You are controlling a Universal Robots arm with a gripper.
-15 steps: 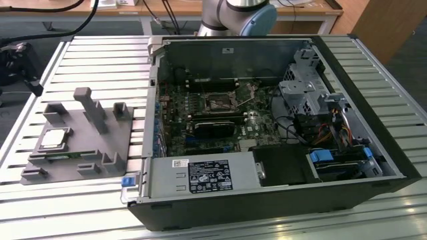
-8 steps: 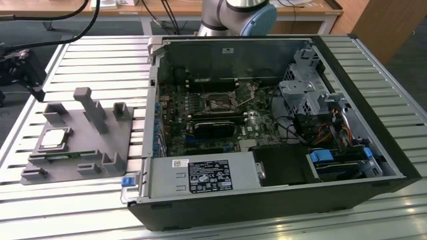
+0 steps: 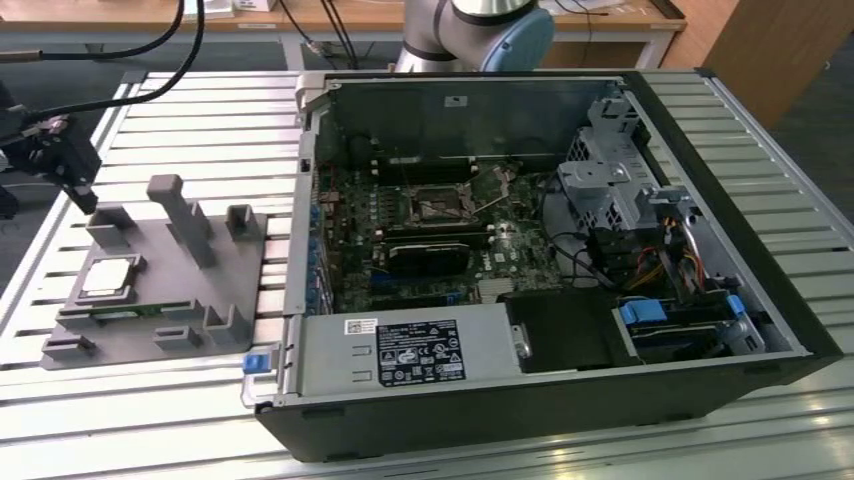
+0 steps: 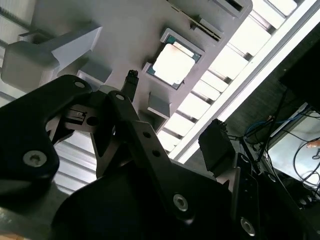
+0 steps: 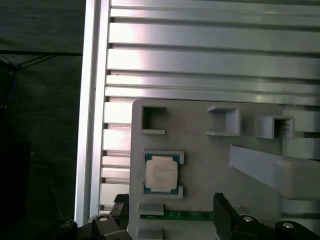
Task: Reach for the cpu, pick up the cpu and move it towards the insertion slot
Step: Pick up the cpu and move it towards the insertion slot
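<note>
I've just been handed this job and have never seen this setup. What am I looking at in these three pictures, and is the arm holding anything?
This is one robot arm with a two-fingered gripper, working over a slatted metal table. The exterior view is taken from off the arm. It shows an open computer case lying on the table and, at that view's left, a grey holder tray. The two wrist views come from cameras riding on the arm, looking past the gripper. The cpu, a small silvery square, lies in its pocket on the tray, near a green memory stick. The gripper is open over the tray and holds nothing, so the cpu is not yet picked up.
</note>
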